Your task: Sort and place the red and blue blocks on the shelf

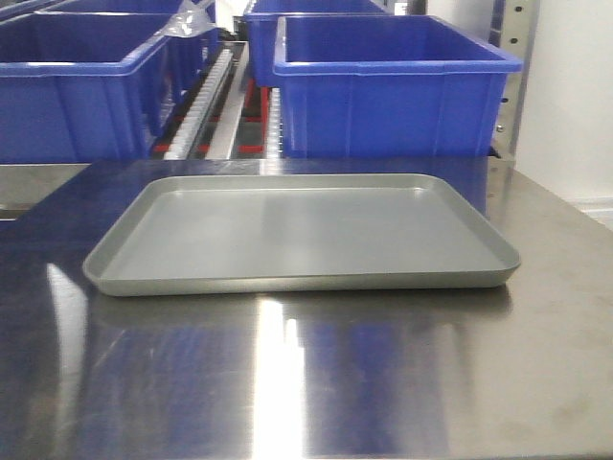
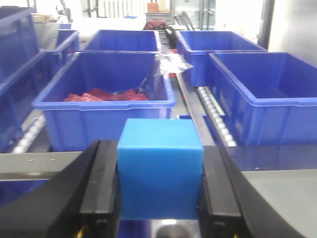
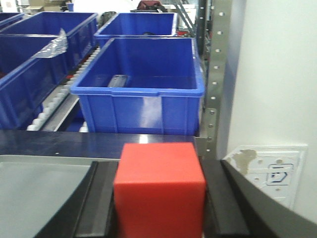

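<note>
My left gripper (image 2: 159,183) is shut on the blue block (image 2: 159,166), its black fingers (image 2: 101,188) pressed on both sides, held above the steel table facing the shelf (image 2: 213,114). My right gripper (image 3: 159,198) is shut on the red block (image 3: 158,188) near the shelf's perforated steel upright (image 3: 214,74). Neither gripper nor either block shows in the front view. The shelf's roller rails (image 1: 206,96) carry large blue bins.
A shallow grey metal tray (image 1: 124,278) lies on the steel table (image 1: 306,383). Blue bins stand behind it: one at left (image 2: 106,94) holds red pieces, one at right (image 3: 143,82) holds a dark object. A white wall (image 3: 277,74) is at right.
</note>
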You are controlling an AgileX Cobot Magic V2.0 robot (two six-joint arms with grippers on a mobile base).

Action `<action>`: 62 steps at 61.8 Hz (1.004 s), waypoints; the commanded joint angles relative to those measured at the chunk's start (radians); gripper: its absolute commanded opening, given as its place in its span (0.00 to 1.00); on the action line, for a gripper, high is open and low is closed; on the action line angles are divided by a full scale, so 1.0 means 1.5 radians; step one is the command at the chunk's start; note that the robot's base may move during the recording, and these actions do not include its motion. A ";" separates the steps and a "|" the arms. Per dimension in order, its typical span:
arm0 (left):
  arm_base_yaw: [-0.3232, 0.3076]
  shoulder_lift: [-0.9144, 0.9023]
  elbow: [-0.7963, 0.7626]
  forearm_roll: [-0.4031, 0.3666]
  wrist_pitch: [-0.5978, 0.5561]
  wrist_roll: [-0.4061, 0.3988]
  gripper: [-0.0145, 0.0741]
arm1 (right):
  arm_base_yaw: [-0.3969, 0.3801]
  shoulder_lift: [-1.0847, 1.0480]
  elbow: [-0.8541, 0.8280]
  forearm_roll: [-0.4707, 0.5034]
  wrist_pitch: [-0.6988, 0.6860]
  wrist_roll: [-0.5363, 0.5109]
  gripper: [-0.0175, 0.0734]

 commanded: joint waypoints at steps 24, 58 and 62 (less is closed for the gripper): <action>0.000 0.011 -0.020 -0.003 -0.055 -0.004 0.30 | -0.004 0.004 -0.017 0.001 -0.057 -0.005 0.25; 0.000 0.011 -0.020 -0.003 -0.055 -0.004 0.30 | -0.004 0.004 -0.017 0.001 -0.057 -0.005 0.25; 0.000 0.011 -0.020 -0.003 -0.055 -0.004 0.30 | -0.004 0.004 -0.017 0.001 -0.057 -0.005 0.25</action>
